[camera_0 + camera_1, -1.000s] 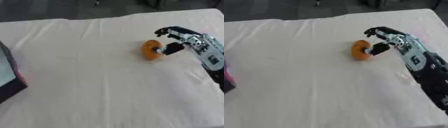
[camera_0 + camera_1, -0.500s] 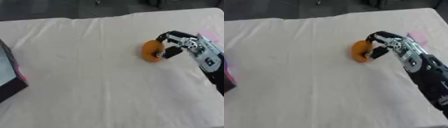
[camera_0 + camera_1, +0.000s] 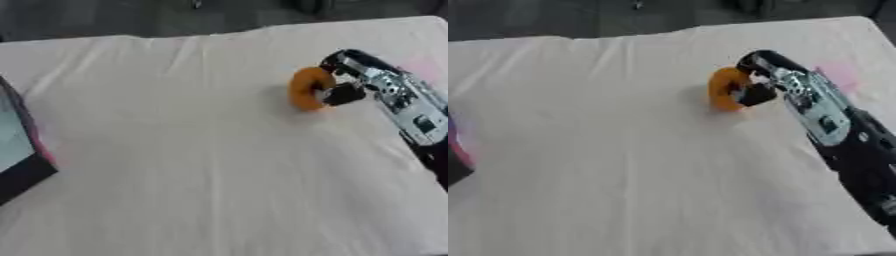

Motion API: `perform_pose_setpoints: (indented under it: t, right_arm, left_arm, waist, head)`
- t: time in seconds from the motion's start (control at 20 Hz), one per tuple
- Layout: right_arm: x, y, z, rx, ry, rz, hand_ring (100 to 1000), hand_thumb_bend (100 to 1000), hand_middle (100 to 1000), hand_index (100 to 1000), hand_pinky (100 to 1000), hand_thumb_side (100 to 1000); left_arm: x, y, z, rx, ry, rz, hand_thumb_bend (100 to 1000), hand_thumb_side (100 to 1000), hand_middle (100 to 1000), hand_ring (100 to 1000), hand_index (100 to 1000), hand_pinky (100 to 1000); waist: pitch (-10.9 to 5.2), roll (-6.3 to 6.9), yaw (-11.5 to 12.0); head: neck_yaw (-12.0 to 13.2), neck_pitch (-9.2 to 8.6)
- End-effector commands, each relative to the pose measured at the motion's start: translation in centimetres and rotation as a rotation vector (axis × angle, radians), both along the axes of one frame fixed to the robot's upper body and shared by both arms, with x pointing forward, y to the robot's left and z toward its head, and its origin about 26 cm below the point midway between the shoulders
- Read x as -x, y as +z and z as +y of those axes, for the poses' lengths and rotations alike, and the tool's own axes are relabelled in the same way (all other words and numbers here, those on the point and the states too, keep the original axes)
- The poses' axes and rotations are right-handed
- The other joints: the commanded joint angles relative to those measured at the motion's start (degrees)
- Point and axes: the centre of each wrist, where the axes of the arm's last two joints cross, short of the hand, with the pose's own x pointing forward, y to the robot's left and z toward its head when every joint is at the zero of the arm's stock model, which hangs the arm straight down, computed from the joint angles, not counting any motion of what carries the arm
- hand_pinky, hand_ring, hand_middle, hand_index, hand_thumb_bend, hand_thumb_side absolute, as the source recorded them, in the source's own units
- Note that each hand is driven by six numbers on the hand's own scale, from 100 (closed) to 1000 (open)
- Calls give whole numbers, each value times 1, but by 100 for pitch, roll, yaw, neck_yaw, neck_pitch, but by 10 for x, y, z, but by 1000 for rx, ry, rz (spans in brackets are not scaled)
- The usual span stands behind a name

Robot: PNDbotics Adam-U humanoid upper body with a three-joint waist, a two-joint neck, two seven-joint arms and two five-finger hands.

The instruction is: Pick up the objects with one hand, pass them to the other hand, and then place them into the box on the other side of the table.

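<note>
An orange ring-shaped object (image 3: 306, 89) is held just above the cream tablecloth, right of centre. My right hand (image 3: 354, 80) reaches in from the right side, its fingers curled over the ring's top and its thumb pressed against the ring's near side, so it is shut on the ring. The same hold shows in the right eye view, with the ring (image 3: 725, 89) beside the hand (image 3: 765, 77). The box (image 3: 16, 150), dark with a pink edge, sits at the far left border. My left hand shows in neither view.
The cream tablecloth (image 3: 175, 165) covers the whole table. A faint pink patch (image 3: 837, 75) lies on the cloth just behind my right forearm. The table's far edge runs along the top, with dark floor beyond.
My right hand's fingers, spread apart beside the ring one second ago, have closed over it. The ring has been lifted a little.
</note>
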Motion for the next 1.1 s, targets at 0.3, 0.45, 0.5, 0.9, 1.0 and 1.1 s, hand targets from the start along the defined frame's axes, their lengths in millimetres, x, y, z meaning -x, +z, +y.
perform_pose_setpoints:
  t: [0.3, 0.45, 0.5, 0.9, 1.0, 1.1]
  right_arm:
    - [40, 45, 35, -116, 173, -174, 750, 100, 453, 522, 829, 100]
    - [45, 44, 51, -144, 237, -182, 747, 100, 454, 524, 825, 100]
    - [45, 43, 56, -148, 249, -183, 746, 100, 454, 523, 824, 100]
    - [32, 34, 82, -157, 311, -203, 743, 100, 452, 522, 822, 100]
    - [30, 33, 87, -156, 331, -206, 743, 100, 452, 521, 823, 100]
    - [27, 32, 91, -147, 347, -207, 742, 100, 452, 521, 823, 100]
  left_arm:
    - [4, 38, -7, -12, -93, -77, 239, 619, 751, 758, 779, 956]
    - [4, 51, -26, -24, -214, -75, 239, 630, 766, 759, 802, 959]
    - [5, 56, -35, -33, -270, -70, 238, 634, 775, 761, 812, 962]
    - [21, 83, -116, -188, -717, 39, 353, 668, 817, 784, 855, 934]
    - [26, 86, -133, -222, -784, 69, 381, 668, 818, 788, 856, 915]
    - [30, 88, -148, -253, -833, 93, 389, 668, 819, 790, 856, 904]
  waist:
    - [-205, 28, -5]
    - [-215, 47, 27]
    - [-219, 52, 39]
    - [-230, 86, 173]
    - [-219, 101, 215]
    - [-211, 118, 259]
  head:
    - [21, 2]
    - [8, 3]
    - [6, 2]
    - [75, -29]
    - [126, -58]
    - [140, -77]
